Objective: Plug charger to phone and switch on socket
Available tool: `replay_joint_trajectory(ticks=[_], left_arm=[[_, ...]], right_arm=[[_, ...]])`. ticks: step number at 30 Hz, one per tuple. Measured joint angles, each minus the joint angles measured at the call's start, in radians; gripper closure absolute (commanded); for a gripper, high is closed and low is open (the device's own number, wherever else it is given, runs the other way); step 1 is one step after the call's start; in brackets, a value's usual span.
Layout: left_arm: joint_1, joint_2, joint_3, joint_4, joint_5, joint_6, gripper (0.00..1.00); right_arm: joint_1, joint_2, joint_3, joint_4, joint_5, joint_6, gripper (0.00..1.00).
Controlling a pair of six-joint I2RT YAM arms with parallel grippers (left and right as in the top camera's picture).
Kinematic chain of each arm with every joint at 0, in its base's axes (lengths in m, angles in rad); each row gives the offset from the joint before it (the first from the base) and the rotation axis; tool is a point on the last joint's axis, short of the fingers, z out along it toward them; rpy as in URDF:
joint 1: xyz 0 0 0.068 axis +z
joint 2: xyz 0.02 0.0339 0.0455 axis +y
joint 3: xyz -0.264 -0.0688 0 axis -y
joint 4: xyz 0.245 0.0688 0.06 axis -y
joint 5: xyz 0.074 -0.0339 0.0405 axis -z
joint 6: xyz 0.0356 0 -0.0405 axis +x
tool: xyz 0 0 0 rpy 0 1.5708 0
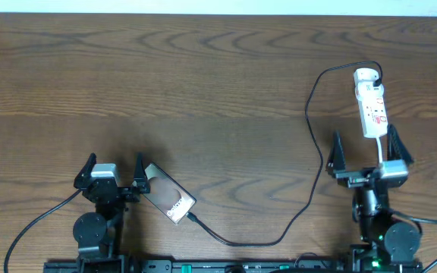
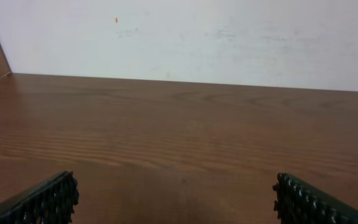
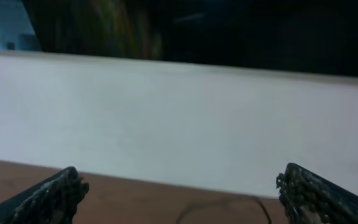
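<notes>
Charger already plugged into socket: left gripper (image 1: pixel 114 162) wide open and empty at 9 o'clock of phone (image 1: pixel 169 195), right gripper (image 1: pixel 364 139) likewise at 6 o'clock of socket (image 1: pixel 372 102), charger (image 1: pixel 315 152) tip reaching phone's 5 o'clock end, seating unclear, switch likely left.

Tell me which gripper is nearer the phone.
The left gripper: it sits right beside the phone, at the near left of the table. The right gripper is far off, by the white power strip.
</notes>
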Motion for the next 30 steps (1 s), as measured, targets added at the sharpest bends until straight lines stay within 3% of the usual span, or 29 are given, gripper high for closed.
replay_joint_trajectory(ticks=[3, 13, 30], left_arm=[[0.000, 0.000, 0.000, 0.000, 0.000, 0.000, 0.01], [0.000, 0.000, 0.000, 0.000, -0.001, 0.000, 0.01], [0.000, 0.000, 0.000, 0.000, -0.004, 0.000, 0.01]], right_arm=[[0.000, -0.055, -0.061, -0.034, 0.019, -0.003, 0.01], [0.000, -0.216, -0.087, -0.572, 0.079, -0.006, 0.01], [0.000, -0.290, -0.088, -0.592, 0.097, -0.006, 0.01]])
